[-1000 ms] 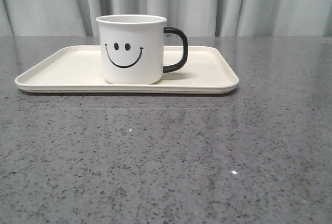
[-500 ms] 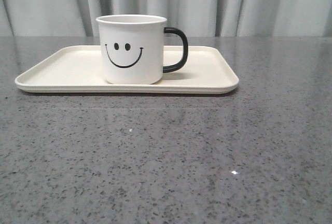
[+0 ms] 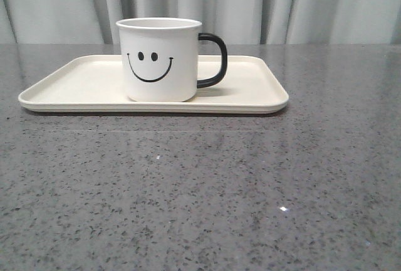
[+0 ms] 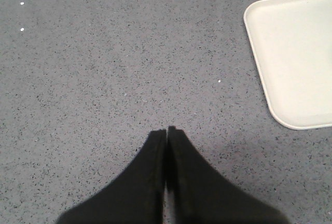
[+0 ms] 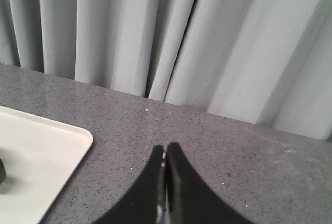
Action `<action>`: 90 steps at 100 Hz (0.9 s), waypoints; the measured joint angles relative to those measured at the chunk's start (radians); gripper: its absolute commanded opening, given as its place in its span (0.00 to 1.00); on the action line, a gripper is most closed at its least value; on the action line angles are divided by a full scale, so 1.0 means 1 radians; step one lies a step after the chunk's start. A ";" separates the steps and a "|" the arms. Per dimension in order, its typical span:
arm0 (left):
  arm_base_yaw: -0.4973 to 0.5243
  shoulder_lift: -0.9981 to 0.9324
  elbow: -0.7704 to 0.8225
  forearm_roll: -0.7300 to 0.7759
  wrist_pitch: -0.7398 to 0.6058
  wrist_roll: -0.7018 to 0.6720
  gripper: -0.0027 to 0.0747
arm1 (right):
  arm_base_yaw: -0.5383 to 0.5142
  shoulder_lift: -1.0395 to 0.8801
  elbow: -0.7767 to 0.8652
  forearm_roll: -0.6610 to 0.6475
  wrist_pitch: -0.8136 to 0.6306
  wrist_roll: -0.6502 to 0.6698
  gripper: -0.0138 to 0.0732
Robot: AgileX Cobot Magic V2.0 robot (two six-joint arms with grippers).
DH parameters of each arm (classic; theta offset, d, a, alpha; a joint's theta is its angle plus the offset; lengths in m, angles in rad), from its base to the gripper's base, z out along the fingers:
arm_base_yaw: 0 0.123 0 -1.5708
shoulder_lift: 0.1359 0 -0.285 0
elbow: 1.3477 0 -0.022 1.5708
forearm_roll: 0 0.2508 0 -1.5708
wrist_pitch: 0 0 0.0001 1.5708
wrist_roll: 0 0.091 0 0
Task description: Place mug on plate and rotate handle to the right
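Note:
The white mug (image 3: pixel 160 64) with the black smiley face stands upright on the cream plate (image 3: pixel 75 86), near its middle. Its black handle (image 3: pixel 214 61) points to the right in the front view. Neither gripper shows in the front view. My left gripper (image 4: pixel 166 130) is shut and empty over bare table, away from a corner of the plate (image 4: pixel 295 53). My right gripper (image 5: pixel 165 148) is shut and empty over bare table beside another corner of the plate (image 5: pixel 36 151). A small dark edge, maybe the handle (image 5: pixel 1 171), shows at that view's border.
The grey speckled table (image 3: pixel 200 189) stretches in front of the plate. Grey curtains (image 3: pixel 250 1) hang behind the table's far edge and also fill the back of the right wrist view (image 5: pixel 181 37).

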 measured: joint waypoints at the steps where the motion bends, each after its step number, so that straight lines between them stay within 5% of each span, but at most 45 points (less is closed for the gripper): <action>1: 0.000 0.000 0.000 0.000 0.000 0.000 0.01 | 0.000 0.000 0.000 0.000 0.000 0.000 0.09; 59: 0.000 0.012 0.000 -0.004 0.002 0.000 0.01 | 0.000 0.000 0.000 0.000 0.000 0.000 0.09; 90: 0.000 -0.102 0.127 -0.084 -0.291 0.000 0.01 | 0.000 0.000 0.000 -0.001 0.000 0.000 0.09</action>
